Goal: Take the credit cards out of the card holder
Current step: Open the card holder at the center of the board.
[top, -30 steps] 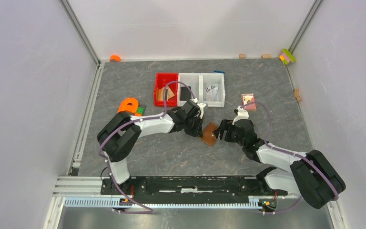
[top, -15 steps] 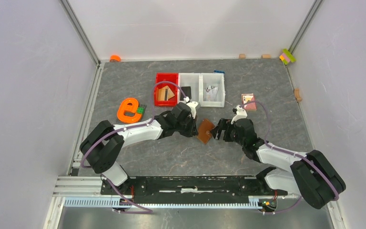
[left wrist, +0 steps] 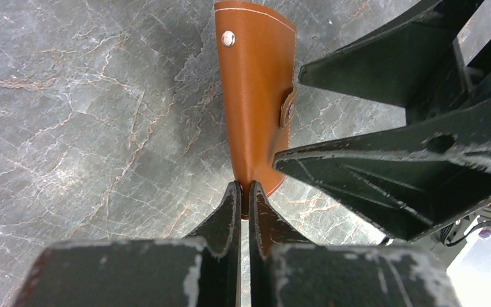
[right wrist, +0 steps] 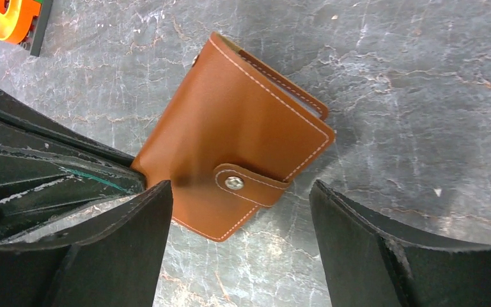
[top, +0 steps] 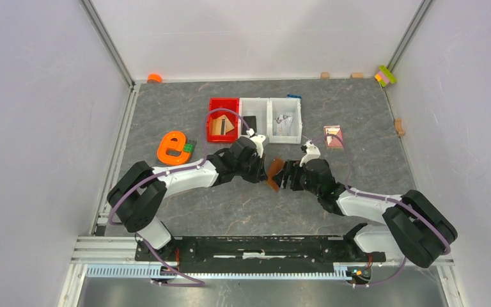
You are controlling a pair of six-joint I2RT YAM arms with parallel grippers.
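Note:
The card holder, a brown leather wallet with its snap tab fastened, is held up on edge over the middle of the table. My left gripper is shut on its near corner, fingertips pinching the leather. My right gripper is open just to the wallet's right. In the right wrist view its fingers straddle the snap-tab corner of the wallet without touching it, the gripper wide apart. The credit cards are hidden; none shows at the wallet's edges.
A red bin and two white bins stand behind the grippers. An orange letter piece lies at the left, a pink-red picture card at the right. Small blocks sit along the back wall.
The left arm has lifted the wallet and tipped it more upright, shifting it slightly left. The right gripper has moved left, close up to the wallet.

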